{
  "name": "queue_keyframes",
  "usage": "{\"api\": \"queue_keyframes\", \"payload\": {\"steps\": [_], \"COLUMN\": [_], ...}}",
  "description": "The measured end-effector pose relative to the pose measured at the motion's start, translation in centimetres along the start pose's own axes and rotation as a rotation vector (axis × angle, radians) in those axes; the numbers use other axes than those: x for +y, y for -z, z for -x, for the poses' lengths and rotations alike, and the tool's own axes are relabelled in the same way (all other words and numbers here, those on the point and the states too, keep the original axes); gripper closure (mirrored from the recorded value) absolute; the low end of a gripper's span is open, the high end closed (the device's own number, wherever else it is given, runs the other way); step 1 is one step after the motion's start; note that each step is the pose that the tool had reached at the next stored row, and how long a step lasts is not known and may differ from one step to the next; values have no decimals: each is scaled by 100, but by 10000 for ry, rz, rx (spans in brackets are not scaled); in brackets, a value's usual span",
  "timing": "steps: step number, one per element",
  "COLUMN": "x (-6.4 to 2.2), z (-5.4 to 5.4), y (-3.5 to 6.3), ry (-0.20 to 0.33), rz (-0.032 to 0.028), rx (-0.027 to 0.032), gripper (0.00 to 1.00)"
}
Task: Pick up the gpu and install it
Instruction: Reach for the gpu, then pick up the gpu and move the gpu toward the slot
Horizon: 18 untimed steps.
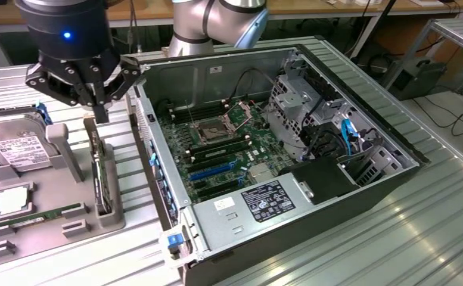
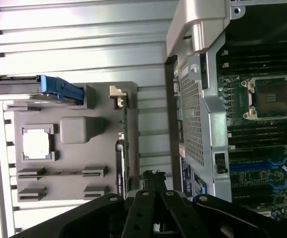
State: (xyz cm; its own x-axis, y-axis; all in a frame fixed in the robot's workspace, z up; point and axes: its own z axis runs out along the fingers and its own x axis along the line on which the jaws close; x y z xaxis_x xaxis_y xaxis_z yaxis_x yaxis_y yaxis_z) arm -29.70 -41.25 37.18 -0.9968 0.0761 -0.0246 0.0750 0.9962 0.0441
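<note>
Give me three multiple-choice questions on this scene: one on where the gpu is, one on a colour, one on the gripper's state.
1. Where is the gpu?
A) standing on edge in the grey holder
B) plugged into the motherboard
C) lying on the hard drive

2. What colour is the memory stick lying in the holder?
A) red
B) green
C) white

3. How is the gripper?
A) wide open over the case
B) clamped on the hard drive
C) shut, above the holder

Answers:
1 A, the black card stands upright in a holder slot.
2 B, the stick is green.
3 C, the gripper's tips meet over the holder, near the gpu's end.
</note>
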Motion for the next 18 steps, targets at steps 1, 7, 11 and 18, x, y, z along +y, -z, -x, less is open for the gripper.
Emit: {"api": "queue_keyframes", "payload": {"steps": [1,7,11,18], "x": [-4,-18,-18,-18], "z": [-45,-195,-195,-195], "y": [-16,-73,-72,-72], "ry": [0,-2,-2,-2], "rz": [-1,-5,-5,-5], "rx": [0,21,21,21], "gripper": [89,89,89,89]}}
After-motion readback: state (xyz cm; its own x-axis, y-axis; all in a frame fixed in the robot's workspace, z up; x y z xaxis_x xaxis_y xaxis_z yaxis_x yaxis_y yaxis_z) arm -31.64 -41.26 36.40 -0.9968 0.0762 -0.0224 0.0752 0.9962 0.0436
